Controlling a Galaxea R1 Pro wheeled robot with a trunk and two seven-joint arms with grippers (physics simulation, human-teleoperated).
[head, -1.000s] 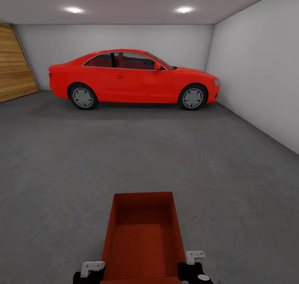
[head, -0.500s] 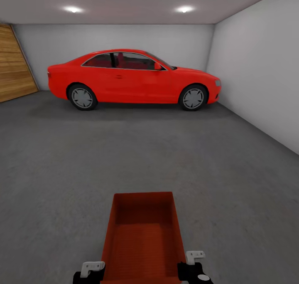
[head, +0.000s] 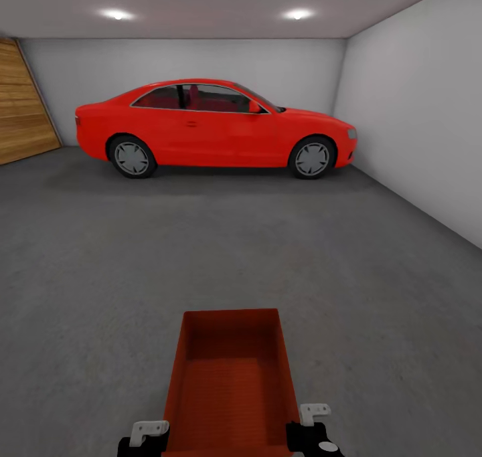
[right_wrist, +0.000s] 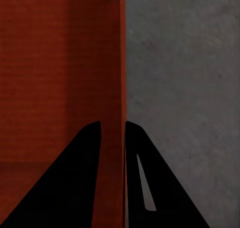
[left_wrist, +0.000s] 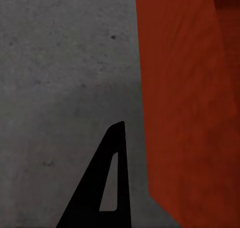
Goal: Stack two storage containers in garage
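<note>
The garage (head: pixel 402 109) opens ahead as a bare room with pale grey walls and a grey ceiling carrying two round lights (head: pixel 296 15), and a wood-plank panel (head: pixel 20 102) shows at about ten o'clock. The floor (head: pixel 268 243), dark rough concrete, runs from the robot's feet to the far wall. A red car (head: pixel 214 126) is parked broadside at twelve o'clock, well apart from the robot, its nose toward the wall at two o'clock. Directly below the head camera, at six o'clock, is one orange-red storage container (head: pixel 231 383), open side up, its long axis running away from the robot toward the car. It is carried between the two arms, off the concrete as far as I can judge. The right gripper (head: pixel 311 425) sits at the container's near right corner; in the right wrist view the right gripper's fingers (right_wrist: pixel 90 178) are nearly closed, one on each face of the thin side wall (right_wrist: pixel 121 63), pinching it. The left gripper (head: pixel 144 437) sits at the near left corner; in the left wrist view one dark finger (left_wrist: pixel 107 188) lies just outside the container's wall (left_wrist: pixel 185 113), and I cannot tell whether its partner is inside or whether this pair is clamped. Both arms are equally near the container, so setting it down looks like a straight lowering along six o'clock onto the bare concrete.
</note>
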